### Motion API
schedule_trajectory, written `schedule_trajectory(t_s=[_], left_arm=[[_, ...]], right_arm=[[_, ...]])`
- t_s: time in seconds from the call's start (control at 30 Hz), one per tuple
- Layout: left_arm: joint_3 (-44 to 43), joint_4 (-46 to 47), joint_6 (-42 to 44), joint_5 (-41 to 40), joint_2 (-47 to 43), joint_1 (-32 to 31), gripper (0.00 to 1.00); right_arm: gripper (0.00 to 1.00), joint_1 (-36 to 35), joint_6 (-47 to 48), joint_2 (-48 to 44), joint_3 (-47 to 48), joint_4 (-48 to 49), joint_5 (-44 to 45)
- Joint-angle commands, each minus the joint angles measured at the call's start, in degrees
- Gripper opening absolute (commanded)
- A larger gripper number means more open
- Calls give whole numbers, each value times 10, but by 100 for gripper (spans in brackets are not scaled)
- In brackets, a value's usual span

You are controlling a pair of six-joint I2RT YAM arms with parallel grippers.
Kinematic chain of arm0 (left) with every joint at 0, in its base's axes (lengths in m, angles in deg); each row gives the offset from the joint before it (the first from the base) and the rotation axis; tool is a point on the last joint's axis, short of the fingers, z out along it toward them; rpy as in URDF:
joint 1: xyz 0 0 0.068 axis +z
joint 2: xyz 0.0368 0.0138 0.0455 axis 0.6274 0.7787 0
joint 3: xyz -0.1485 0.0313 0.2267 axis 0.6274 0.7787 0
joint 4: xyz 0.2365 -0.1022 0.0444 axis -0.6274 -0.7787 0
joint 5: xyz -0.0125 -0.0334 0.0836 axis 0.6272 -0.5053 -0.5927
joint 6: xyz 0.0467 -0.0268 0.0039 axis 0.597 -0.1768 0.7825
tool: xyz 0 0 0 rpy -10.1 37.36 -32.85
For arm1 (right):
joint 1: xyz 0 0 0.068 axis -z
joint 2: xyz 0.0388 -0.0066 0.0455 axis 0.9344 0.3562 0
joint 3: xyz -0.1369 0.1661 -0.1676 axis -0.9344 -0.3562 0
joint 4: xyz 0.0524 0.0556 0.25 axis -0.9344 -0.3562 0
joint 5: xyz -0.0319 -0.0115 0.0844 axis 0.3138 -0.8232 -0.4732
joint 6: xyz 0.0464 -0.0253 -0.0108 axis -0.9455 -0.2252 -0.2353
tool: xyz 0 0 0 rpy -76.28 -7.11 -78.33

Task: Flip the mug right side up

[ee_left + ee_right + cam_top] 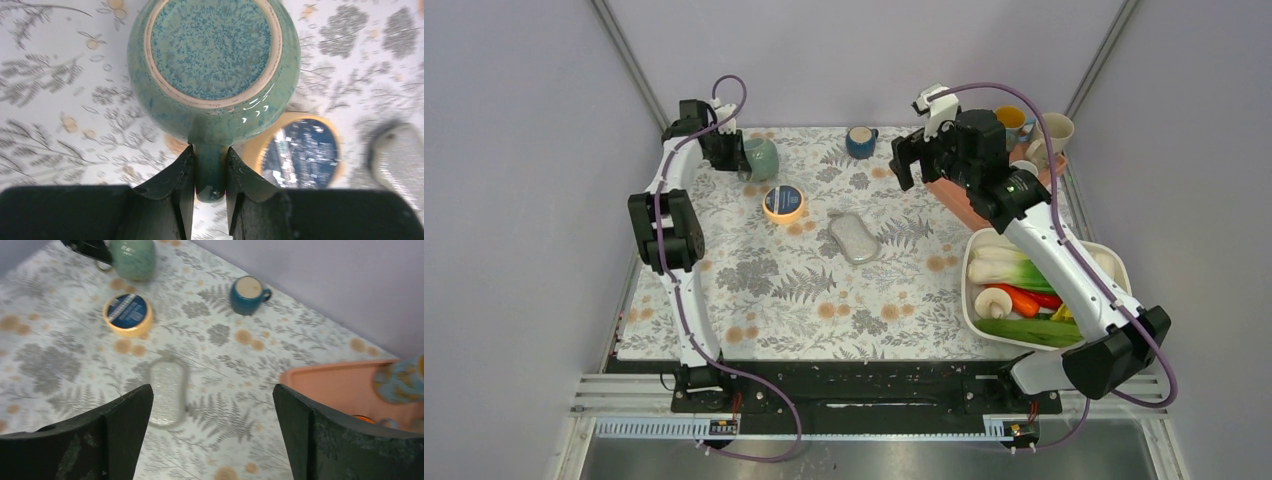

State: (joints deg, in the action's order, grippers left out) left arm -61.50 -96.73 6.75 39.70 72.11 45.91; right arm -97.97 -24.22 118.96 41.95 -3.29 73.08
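The green glazed mug is at the far left of the flowered cloth. My left gripper is shut on its handle, one finger on each side. In the left wrist view the mug's speckled base faces the camera and its mouth is hidden. It also shows in the right wrist view. I cannot tell whether it rests on the cloth or hangs just above it. My right gripper is wide open and empty, raised above the cloth at the back right.
A round yellow tin with a blue lid lies just in front of the mug. A silver oval object lies mid-table. A small blue mug stands at the back. An orange tray with cups and a white bowl of vegetables are at the right.
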Motion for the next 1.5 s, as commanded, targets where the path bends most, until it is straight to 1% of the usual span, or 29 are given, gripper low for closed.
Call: schedule_trajectory(t_s=[0.0,0.1,0.37,0.4,0.47,0.6,0.7,0.73,0.83,0.9,1.0,1.1,1.2,1.27,1.37,1.47], left_arm=[[1,51,-121,55,-108,-15,0],[1,41,-167,68,-130,-22,0],[38,29,-209,109,-186,-67,0],[42,29,-217,117,-190,-66,0],[45,30,-235,136,-198,-85,0],[35,29,-271,164,-211,-108,0],[23,37,-302,189,-218,-127,0],[22,47,-324,199,-220,-131,0],[13,72,-381,231,-220,-137,0],[7,72,-390,235,-223,-145,0],[6,83,-414,248,-227,-156,0],[5,104,-436,255,-227,-160,0],[-2,105,-446,261,-226,-163,0],[-2,108,-467,272,-225,-167,0],[-11,110,-487,291,-228,-175,0],[-22,110,-495,309,-228,-180,0]], right_arm=[[99,-7,-173,13,-26,98,-90],[99,-7,-239,33,-32,121,-92],[100,-7,-363,98,-13,154,-101],[99,-7,-380,105,-14,160,-106],[100,-7,-413,119,-18,175,-123],[99,-7,-466,143,-11,192,-150],[100,-7,-527,155,-21,244,-179],[100,-6,-550,160,-26,273,-188],[99,-6,-604,168,-41,320,-207],[99,-6,-629,170,-52,344,-209],[99,-4,-657,174,-59,357,-203],[99,-2,-666,171,-65,353,-189],[99,3,-669,171,-70,352,-180],[99,7,-681,177,-69,355,-180],[98,18,-720,183,-79,392,-193],[98,26,-740,181,-84,434,-187]])
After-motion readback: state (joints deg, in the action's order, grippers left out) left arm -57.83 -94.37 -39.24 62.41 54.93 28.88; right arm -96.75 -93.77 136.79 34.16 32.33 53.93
